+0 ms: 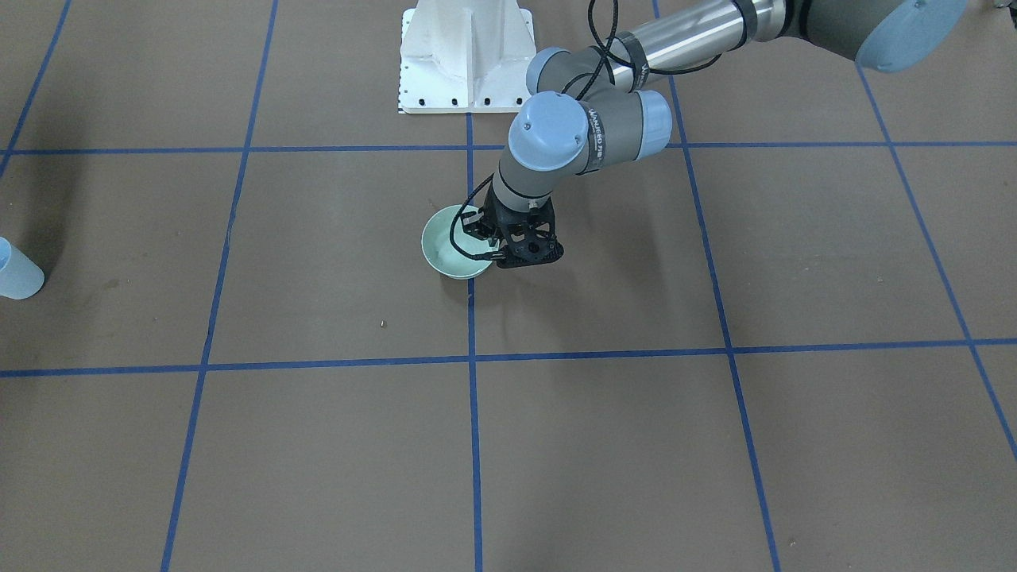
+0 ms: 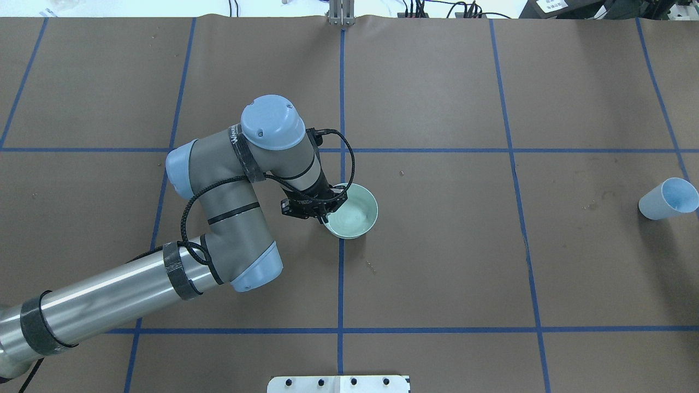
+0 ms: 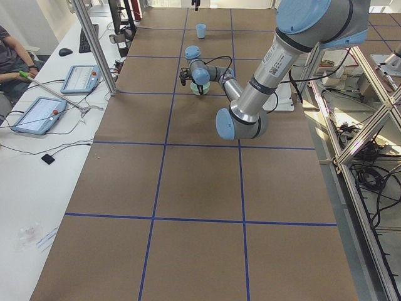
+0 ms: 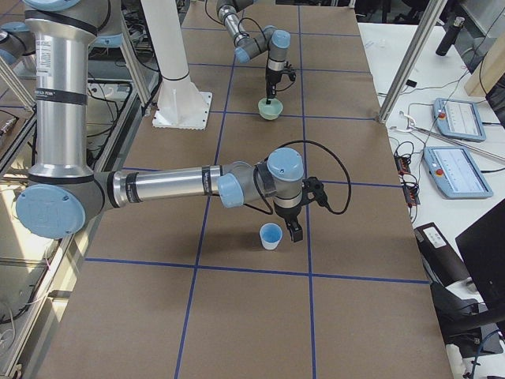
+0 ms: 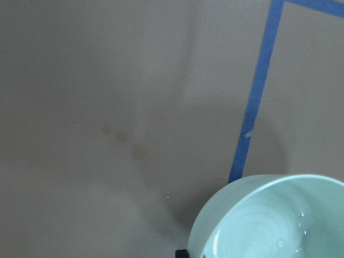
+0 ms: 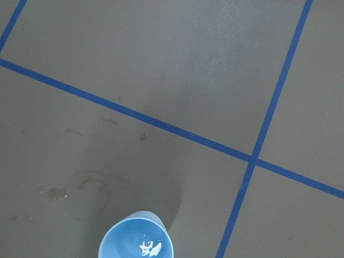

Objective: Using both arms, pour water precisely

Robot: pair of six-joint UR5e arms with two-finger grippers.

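Note:
A pale green bowl (image 2: 354, 212) stands near the table's middle, next to a blue tape line. My left gripper (image 2: 326, 212) comes down on the bowl's rim, one finger inside and one outside, shut on it. The bowl (image 5: 274, 220) fills the lower right of the left wrist view, with a few clear drops of water (image 5: 279, 243) inside. A light blue cup (image 2: 667, 199) stands far off towards my right. A white glint of water (image 6: 146, 248) shows in its bottom. My right gripper (image 4: 293, 229) hangs just beside the cup (image 4: 271, 235); it is open.
The white bolted pedestal (image 1: 465, 56) stands at the robot's edge of the table. Blue tape lines (image 2: 341, 273) grid the brown paper. Dried stains (image 6: 80, 185) mark the paper by the cup. A side table with tablets (image 3: 37, 113) and a seated person (image 3: 9, 56) runs along one side.

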